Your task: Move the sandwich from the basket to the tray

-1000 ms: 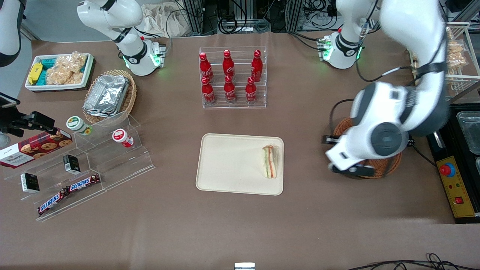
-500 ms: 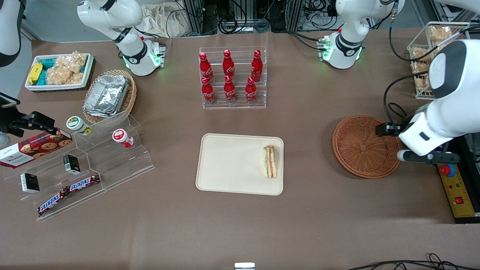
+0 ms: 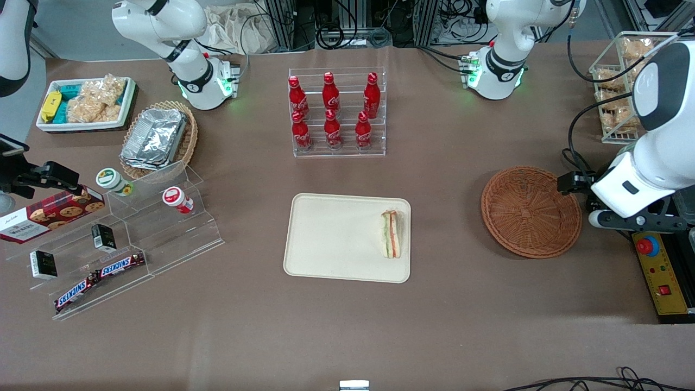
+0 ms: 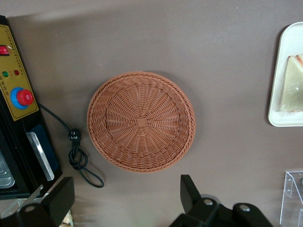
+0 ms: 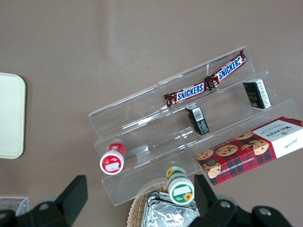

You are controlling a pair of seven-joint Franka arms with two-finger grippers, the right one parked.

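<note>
Right now my gripper point(image 4: 123, 203) hangs with its fingers spread wide and nothing between them, raised above the working arm's end of the table, just beside the basket point(image 3: 531, 210). I see only bare wicker in the basket point(image 4: 141, 121). My sandwich point(image 3: 391, 234) lies on the tray point(image 3: 336, 238), against the rim nearest the basket.
</note>
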